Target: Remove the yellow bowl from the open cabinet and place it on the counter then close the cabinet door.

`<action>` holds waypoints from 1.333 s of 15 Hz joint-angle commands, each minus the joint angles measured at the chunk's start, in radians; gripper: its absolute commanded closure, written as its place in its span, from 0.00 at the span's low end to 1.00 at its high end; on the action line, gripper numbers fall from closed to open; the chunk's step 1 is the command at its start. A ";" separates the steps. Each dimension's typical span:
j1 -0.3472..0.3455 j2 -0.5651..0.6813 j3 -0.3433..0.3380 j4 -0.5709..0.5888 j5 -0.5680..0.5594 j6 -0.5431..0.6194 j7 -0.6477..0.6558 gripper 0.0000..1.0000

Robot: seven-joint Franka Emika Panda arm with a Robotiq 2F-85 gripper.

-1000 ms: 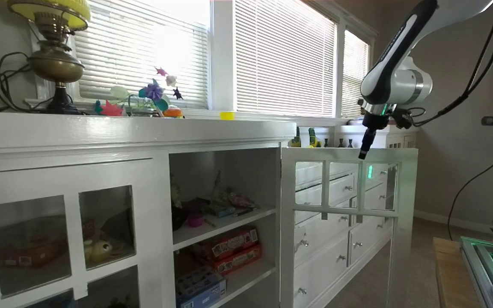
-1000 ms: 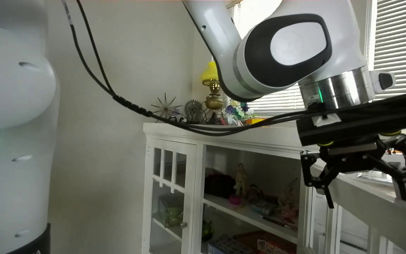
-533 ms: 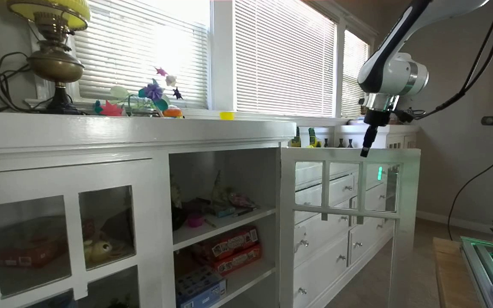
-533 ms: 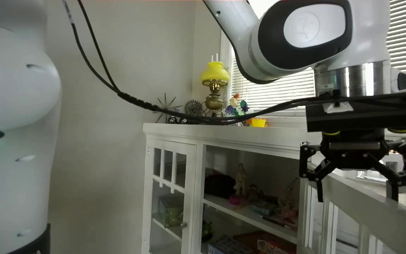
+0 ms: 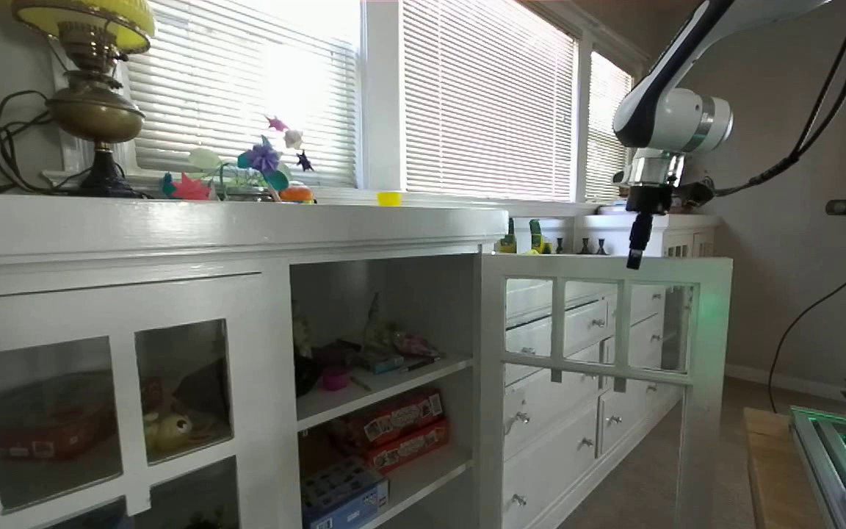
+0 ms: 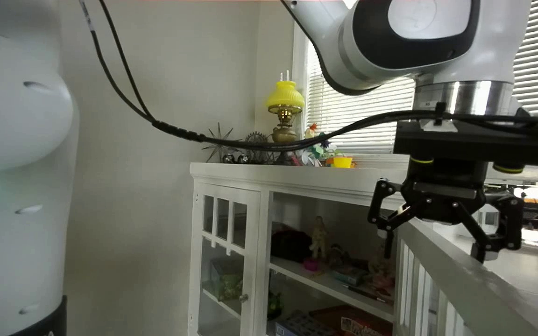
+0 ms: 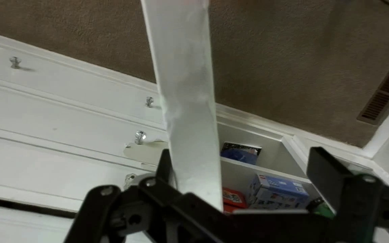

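Take the white cabinet (image 5: 434,294) first, standing agape with insides bared to the room. Up to the long white surface (image 5: 364,224) next, running straight across the top. Now over to the cabinet door (image 5: 620,370), swung well out from the opening: looks like the closing step in hand, and not yet done! Past the brass lamp (image 5: 96,114), standing on the surface, and on to the pincer (image 6: 433,254), poised at the door's top edge, spread wide, clasping nothing. Appears to straddle that edge: in the wrist view, has the white strip of the door between the fingers (image 7: 324,172), far closer to the one on the side away from the opening. Touching there or just beside? Cannot tell. Probably calls for a sideways sweep next, pushing with that nearer finger, following the door's swing towards the cabinet, without any squeeze. Must reach low enough not to skate over the edge, then ease clear before getting nipped. And so to the small yellow bowl (image 5: 389,198), found on the surface in both exterior views, well apart from the lamp, out of the cabinet, out of the pincer's hold. Counts as placed; wants no more handling.
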 commanded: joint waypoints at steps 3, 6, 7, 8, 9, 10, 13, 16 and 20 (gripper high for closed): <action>-0.029 -0.015 0.047 0.008 0.069 -0.154 -0.082 0.00; -0.035 -0.021 0.073 0.005 0.076 -0.186 -0.086 0.00; -0.034 -0.026 0.082 0.002 0.081 -0.193 -0.088 0.00; -0.034 -0.030 0.092 -0.001 0.082 -0.197 -0.088 0.00; -0.033 -0.035 0.103 -0.003 0.088 -0.205 -0.092 0.00; -0.032 -0.041 0.114 -0.008 0.092 -0.206 -0.096 0.00; -0.030 -0.060 0.152 -0.019 0.101 -0.217 -0.113 0.00; -0.023 -0.069 0.188 -0.036 0.110 -0.233 -0.131 0.00; -0.008 -0.071 0.229 -0.055 0.143 -0.254 -0.170 0.00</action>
